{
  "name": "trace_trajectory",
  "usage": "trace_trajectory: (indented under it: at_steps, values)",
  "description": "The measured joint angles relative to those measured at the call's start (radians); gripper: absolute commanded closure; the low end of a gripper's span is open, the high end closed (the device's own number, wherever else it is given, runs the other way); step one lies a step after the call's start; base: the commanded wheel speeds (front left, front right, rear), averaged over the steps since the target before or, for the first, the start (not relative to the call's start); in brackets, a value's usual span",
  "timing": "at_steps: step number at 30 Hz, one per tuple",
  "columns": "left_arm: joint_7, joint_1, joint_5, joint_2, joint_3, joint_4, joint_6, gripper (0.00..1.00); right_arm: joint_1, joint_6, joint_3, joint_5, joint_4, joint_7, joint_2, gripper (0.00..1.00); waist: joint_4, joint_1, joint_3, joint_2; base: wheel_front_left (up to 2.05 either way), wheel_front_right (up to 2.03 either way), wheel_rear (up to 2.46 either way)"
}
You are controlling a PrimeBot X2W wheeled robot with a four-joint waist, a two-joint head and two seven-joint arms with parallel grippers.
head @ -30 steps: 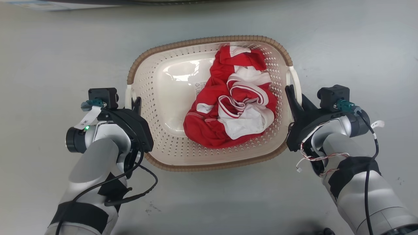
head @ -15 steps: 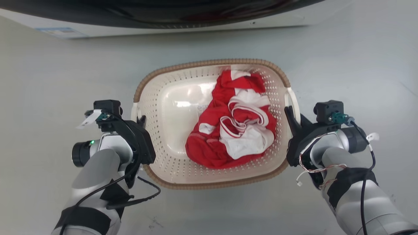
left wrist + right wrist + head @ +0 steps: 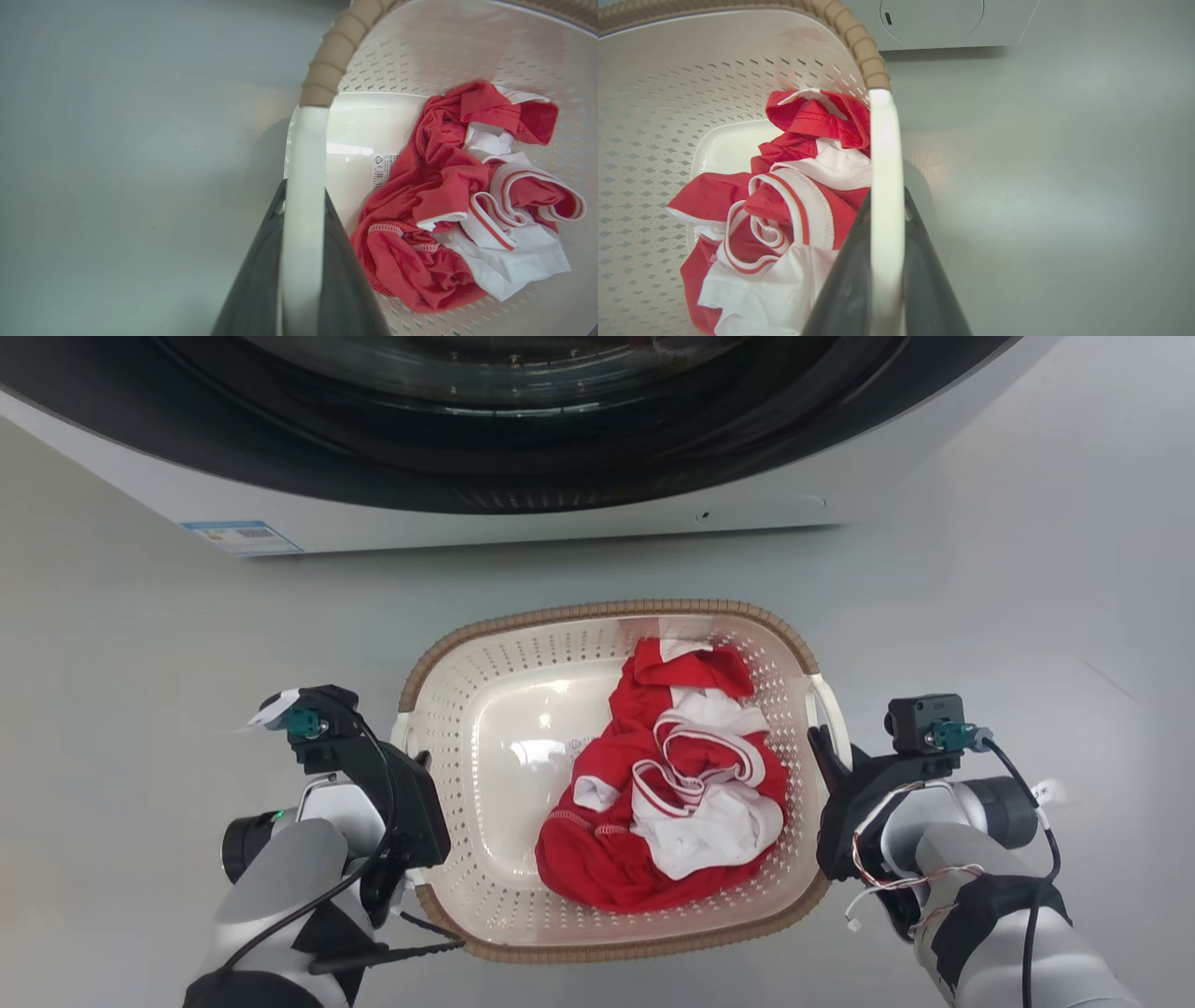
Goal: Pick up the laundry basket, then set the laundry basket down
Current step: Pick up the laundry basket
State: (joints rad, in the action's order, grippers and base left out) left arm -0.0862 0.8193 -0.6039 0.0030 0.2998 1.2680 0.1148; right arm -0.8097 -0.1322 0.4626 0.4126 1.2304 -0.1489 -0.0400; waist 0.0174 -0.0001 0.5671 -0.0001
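Smooth pale grey floor, white front-loading washing machine ahead.

Glossy perforated plastic laundry basket with ribbed woven-look rim, crumpled red-and-white cloth, smooth matt floor

Left arm and right arm are pale grey, black-wrapped. Red-white wires hang five o'clock of the right gripper.

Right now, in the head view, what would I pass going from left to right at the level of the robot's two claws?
Left gripper → laundry basket, its bare bottom → red-and-white clothes → right gripper.
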Motion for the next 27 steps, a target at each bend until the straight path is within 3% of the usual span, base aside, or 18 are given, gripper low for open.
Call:
trace_trajectory:
  at_steps: [27]
  values:
    - [-0.226, -0.139, -0.081, 0.010, 0.035, 0.024, -0.002, 1.00, 0.177, 0.000, 0.104, 0.205, -0.054, 0.212, 0.001, 1.00, -0.010, -0.0002, -0.348, 0.0000, 0.00, 0.00, 0.00]
